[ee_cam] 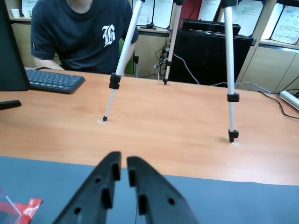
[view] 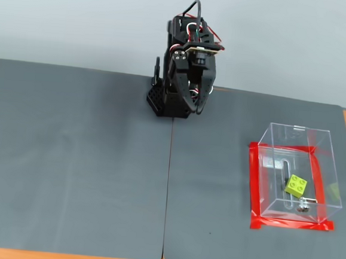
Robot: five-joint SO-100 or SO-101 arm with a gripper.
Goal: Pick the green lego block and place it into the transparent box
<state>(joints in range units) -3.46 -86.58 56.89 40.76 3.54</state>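
**Block in box, arm folded at base**

From the fixed view I see the green lego block (view: pixel 295 185) lying inside the transparent box (view: pixel 321 147), near its front right, just beside a small metal fitting (view: pixel 302 207). Red tape (view: pixel 251 184) edges the box on the grey mat (view: pixel 74 164). The pincer (ee_cam: pixel 124 163) is empty, tips nearly together with a thin gap, likely closed. In the wrist view it points across the worktop (ee_cam: pixel 177 126) toward tripod legs (ee_cam: pixel 230 70) and a keyboard (ee_cam: pixel 53 80).
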